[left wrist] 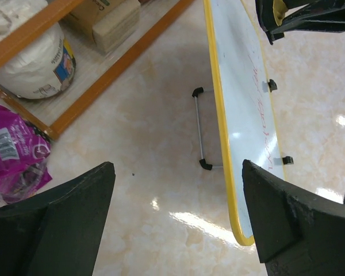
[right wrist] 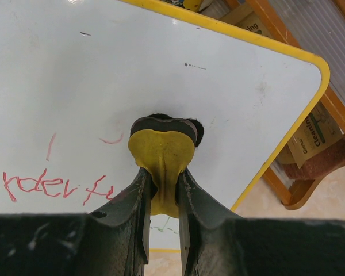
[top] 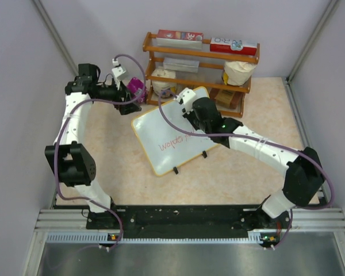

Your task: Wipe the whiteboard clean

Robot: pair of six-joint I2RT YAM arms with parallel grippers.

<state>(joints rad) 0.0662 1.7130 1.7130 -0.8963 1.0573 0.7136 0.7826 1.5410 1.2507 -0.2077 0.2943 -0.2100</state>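
From above, the whiteboard lies mid-table, turned so its corners point roughly to 12, 3, 6 and 9 o'clock, its yellow frame and two black feet facing 5 o'clock. Red writing runs across its lower half. The wooden shelf stands at 12 o'clock, and the board's far corner sits close against it. Bare table opens out wide toward 7 and 8 o'clock. The left gripper hangs just off the board's 10 o'clock edge, beside a purple bag. The right gripper is down over the board's upper part. Through the left wrist camera, the left gripper stands released, jaws spread wide with only floor between them. The whiteboard rises at 1 o'clock, its yellow edge passing just inside the right finger. Its wire stand props it from behind, and the purple bag and a white sack crowd 9 to 10 o'clock under the shelf. Through the right wrist camera, the right gripper is clenched on a yellow eraser pressed to the whiteboard. The red writing sits at 8 o'clock. The rounded corner lies at 2 o'clock, with the shelf right behind.
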